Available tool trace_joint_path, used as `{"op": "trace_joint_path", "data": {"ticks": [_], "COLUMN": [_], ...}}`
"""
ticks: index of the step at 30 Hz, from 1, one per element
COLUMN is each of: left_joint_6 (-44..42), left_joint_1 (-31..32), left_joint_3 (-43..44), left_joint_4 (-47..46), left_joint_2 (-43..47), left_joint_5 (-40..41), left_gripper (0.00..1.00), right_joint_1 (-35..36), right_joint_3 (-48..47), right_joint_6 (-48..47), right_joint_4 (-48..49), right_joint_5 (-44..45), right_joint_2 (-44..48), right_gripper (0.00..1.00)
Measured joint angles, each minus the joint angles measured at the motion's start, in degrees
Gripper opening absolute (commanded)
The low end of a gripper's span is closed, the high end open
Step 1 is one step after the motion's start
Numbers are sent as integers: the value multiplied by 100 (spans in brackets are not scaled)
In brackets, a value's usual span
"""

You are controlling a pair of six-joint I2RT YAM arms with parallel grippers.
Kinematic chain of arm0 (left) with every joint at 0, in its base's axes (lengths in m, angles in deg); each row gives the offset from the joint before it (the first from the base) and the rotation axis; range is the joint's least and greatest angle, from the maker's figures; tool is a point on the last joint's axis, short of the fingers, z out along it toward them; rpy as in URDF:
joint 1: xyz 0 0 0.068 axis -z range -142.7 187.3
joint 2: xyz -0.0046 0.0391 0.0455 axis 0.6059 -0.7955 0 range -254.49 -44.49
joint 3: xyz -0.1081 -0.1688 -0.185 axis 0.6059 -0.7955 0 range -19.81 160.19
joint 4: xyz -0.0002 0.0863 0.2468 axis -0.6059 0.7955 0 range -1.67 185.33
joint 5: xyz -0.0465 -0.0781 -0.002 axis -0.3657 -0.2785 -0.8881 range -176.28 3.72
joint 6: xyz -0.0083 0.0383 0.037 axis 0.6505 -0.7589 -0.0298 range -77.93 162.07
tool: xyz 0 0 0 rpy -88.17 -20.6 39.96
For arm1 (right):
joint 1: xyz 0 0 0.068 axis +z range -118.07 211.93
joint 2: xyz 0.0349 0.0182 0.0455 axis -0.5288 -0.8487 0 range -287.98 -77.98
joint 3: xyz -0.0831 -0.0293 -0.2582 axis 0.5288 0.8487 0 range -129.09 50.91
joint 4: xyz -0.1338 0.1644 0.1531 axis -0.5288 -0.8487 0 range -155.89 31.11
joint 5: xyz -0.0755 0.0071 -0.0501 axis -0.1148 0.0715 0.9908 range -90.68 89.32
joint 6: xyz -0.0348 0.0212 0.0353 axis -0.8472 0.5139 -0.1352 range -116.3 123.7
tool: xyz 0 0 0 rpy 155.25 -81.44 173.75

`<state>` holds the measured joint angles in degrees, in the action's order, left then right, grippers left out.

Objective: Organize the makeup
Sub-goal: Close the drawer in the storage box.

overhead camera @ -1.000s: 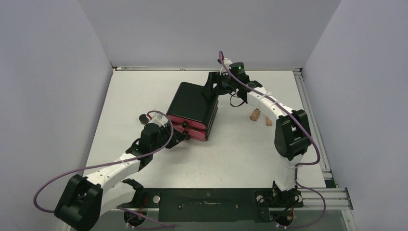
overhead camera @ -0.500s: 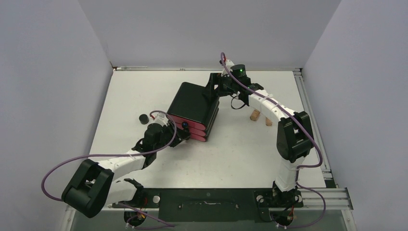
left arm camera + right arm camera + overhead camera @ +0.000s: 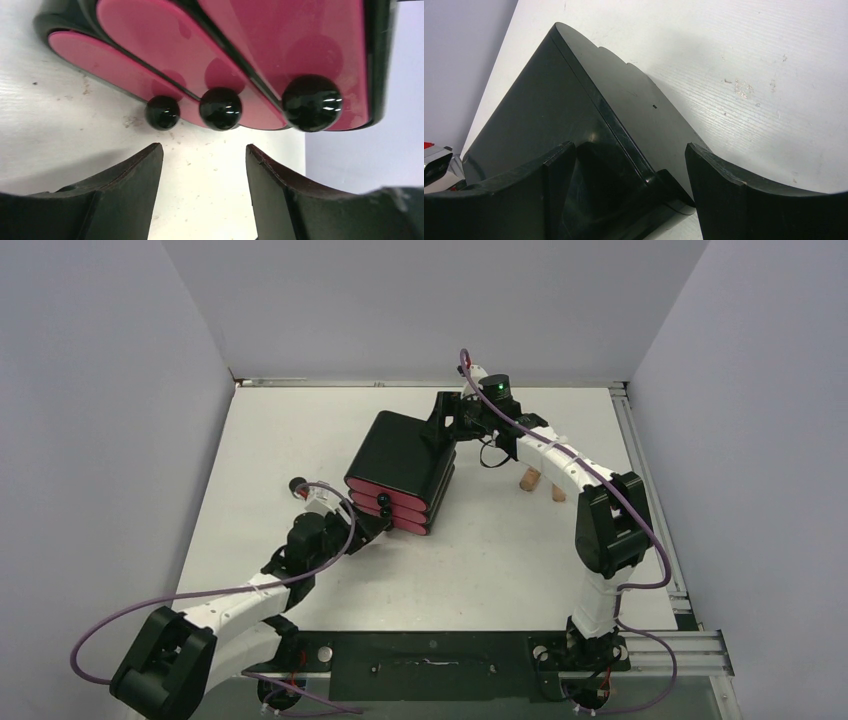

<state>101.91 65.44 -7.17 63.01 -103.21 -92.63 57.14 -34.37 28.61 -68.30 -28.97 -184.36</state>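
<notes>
Three black knobs point(image 3: 220, 107) dead ahead of left gripper point(image 3: 204, 150): spread, empty, just short of them. Small black jar point(image 3: 297, 485) on table point(image 3: 480, 560), near, to its left; left arm nearer. Tan tubes point(image 3: 530, 478) right of cabinet point(image 3: 400, 450), under right arm. Right gripper point(image 3: 631, 145) spread astride cabinet's back corner.

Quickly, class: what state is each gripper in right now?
Left gripper: open, empty, facing the drawer knobs.
Right gripper: open, astride the cabinet corner.

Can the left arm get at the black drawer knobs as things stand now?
Probably yes: the left gripper stands open facing the three knobs, with only bare table between them.
</notes>
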Motion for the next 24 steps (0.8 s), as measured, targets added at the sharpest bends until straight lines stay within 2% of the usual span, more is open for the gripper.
{"op": "trace_joint_path", "data": {"ticks": [5, 10, 15, 24], "left_joint_6": [-234, -505, -660, -498], "left_joint_1": [26, 48, 66, 68], "left_joint_3": [-487, -728, -765, -748], "left_joint_4": [-675, -1222, -2347, -4725], "left_joint_2": [-225, -990, -1784, -3628], "left_joint_5": [170, 190, 188, 98], "left_gripper": [60, 60, 60, 46], "right_joint_1": [0, 0, -2, -2], "right_joint_3": [0, 0, 2, 35], "right_joint_6": [11, 59, 90, 129], "right_joint_4": [4, 9, 11, 48], "right_joint_5": [-2, -2, -2, -7], "right_joint_2": [0, 0, 0, 0], "right_gripper": [76, 76, 76, 76]}}
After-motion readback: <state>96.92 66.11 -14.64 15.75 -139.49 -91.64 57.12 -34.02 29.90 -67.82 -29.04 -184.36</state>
